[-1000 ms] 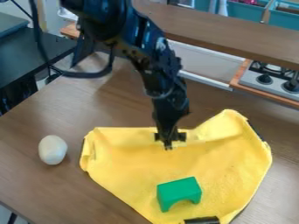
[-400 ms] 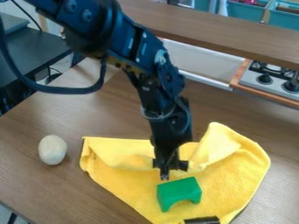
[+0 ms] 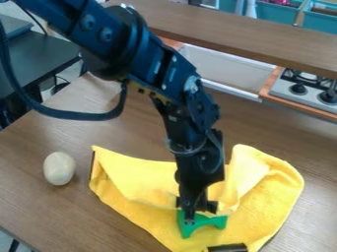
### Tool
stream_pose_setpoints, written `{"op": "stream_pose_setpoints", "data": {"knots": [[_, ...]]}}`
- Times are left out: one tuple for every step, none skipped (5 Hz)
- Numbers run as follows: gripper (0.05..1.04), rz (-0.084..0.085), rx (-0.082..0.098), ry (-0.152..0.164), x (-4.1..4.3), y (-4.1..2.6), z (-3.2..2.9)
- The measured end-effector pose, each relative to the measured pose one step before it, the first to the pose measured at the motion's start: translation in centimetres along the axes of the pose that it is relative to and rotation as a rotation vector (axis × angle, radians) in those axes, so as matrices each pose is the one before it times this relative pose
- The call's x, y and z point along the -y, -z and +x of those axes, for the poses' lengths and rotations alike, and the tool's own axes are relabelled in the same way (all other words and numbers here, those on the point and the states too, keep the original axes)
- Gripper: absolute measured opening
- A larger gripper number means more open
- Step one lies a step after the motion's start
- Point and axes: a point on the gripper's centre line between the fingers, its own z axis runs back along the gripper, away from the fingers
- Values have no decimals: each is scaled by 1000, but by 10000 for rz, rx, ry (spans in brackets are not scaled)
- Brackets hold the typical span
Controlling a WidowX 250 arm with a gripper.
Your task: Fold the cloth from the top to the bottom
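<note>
Jaws of a black gripper (image 3: 189,219), whether apart or together impossible to tell, hang over a partly folded yellow cloth (image 3: 141,179) spread on both sides of them. A green block (image 3: 214,222) sits on it beneath them; well left of them in view, a white egg (image 3: 59,169) rests.

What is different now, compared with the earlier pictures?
The gripper moved toward the cloth's lower end, bringing the top edge of the yellow cloth down, now to the green block. The white egg-shaped object and the block stayed in place.
</note>
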Motion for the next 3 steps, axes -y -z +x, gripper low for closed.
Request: {"op": "stream_pose_setpoints", "data": {"knots": [[53, -87, 58, 213, 972, 501, 86], [52, 12, 13, 238, 1004, 565, 59], [67, -106, 67, 55, 589, 227, 87]]}}
